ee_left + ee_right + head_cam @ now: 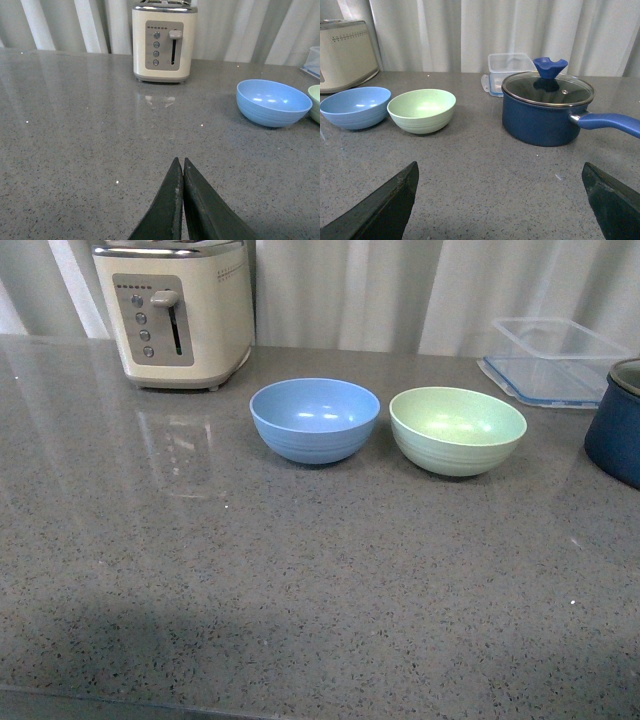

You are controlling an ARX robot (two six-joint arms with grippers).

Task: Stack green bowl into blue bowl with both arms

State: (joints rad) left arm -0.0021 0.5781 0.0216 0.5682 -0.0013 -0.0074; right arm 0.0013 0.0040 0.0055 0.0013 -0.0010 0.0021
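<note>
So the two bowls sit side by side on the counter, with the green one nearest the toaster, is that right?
Not quite: the blue bowl is nearest the toaster; the green bowl sits on its other side. They do sit side by side on the counter. The front view shows this.

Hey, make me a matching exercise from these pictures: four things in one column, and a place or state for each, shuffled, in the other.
Things:
1. blue bowl
2. green bowl
3. saucepan
4. left gripper

Places or states:
A. shut, holding nothing
B. glass lid on
C. empty, between blue bowl and saucepan
D. empty, nearest the toaster

Pairs: 1-D, 2-C, 3-B, 4-A
</note>
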